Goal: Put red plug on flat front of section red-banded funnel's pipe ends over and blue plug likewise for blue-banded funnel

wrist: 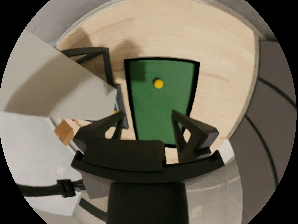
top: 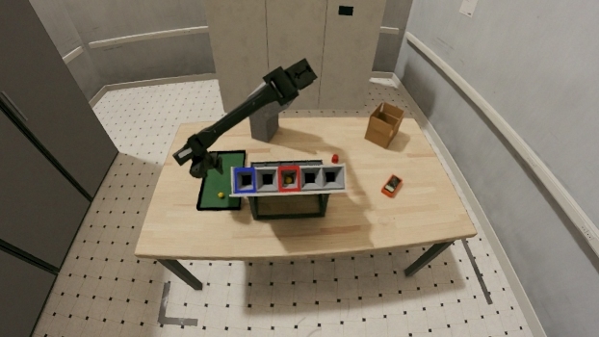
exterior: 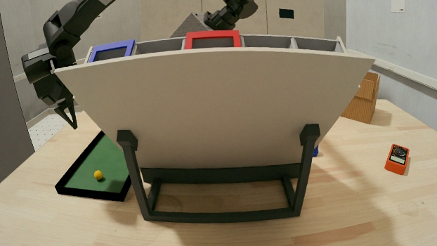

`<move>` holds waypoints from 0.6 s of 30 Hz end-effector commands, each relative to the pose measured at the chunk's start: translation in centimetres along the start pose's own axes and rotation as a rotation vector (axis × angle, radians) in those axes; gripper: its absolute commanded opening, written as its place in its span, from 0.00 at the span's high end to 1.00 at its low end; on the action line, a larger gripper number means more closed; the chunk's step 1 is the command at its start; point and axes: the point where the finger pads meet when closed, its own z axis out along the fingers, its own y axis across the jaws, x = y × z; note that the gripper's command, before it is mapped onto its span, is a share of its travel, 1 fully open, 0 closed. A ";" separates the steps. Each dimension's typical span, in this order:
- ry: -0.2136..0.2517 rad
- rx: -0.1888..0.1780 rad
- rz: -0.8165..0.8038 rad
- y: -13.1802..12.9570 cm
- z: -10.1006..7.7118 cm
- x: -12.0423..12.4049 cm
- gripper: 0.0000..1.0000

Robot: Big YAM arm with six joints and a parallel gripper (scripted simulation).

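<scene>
My gripper (top: 208, 168) is open and empty, hanging above the far end of the green tray (top: 222, 180); it also shows in the exterior view (exterior: 68, 116) and the wrist view (wrist: 152, 132). One yellow marble (top: 221, 194) lies in the tray, seen too in the exterior view (exterior: 98, 174) and the wrist view (wrist: 158, 84). A row of funnels (top: 289, 178) tops the covered stand. The blue-banded funnel (top: 245, 180) is at the left end. The red-banded funnel (top: 289, 178) is in the middle with a yellow marble (top: 288, 180) sitting in it. The red plug (top: 335, 158) stands behind the stand. The blue plug (exterior: 315, 151) peeks out beside the stand's right leg.
A large beige cover (exterior: 214, 105) on a dark frame hides the pipes and sections. A cardboard box (top: 383, 124) stands at the back right. An orange device (top: 392, 185) lies to the right of the stand. The arm's grey base (top: 264, 120) is behind the stand.
</scene>
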 end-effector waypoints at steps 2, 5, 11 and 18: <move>-0.013 0.008 -0.010 -0.3 -0.2 -1.2 0.20; -0.013 0.008 -0.010 -0.3 -0.2 -1.2 0.20; -0.013 0.008 -0.008 -0.5 0.0 -1.4 0.20; -0.014 0.007 -0.005 -0.6 0.2 -1.6 0.20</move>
